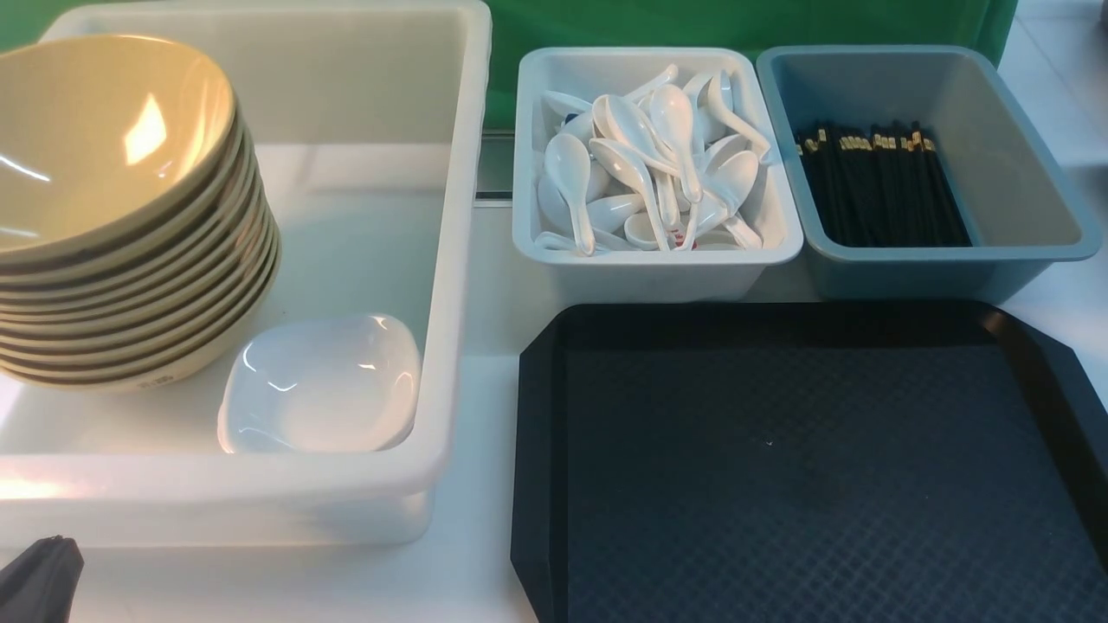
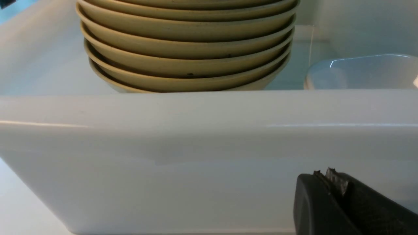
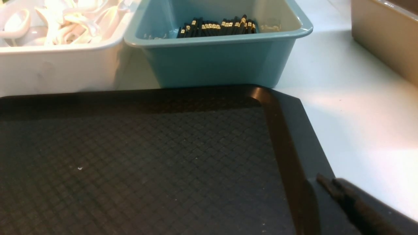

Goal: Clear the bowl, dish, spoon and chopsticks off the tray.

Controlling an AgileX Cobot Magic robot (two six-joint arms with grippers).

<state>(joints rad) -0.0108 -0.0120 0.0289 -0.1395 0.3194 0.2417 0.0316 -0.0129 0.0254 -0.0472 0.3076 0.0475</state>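
The black tray lies bare at the front right, with nothing on its textured surface. Yellow-tan bowls are stacked in the large white tub, and the white dish sits beside them inside it. White spoons fill the small white tub, and black chopsticks lie in the blue-grey tub. My left gripper is shut and empty, low in front of the large tub's near wall. My right gripper, blurred, hovers over the tray's right rim with its fingers close together and nothing between them.
The spoon tub and the blue-grey tub stand side by side just behind the tray. A tan container stands off to the tray's far right. A green backdrop closes the back.
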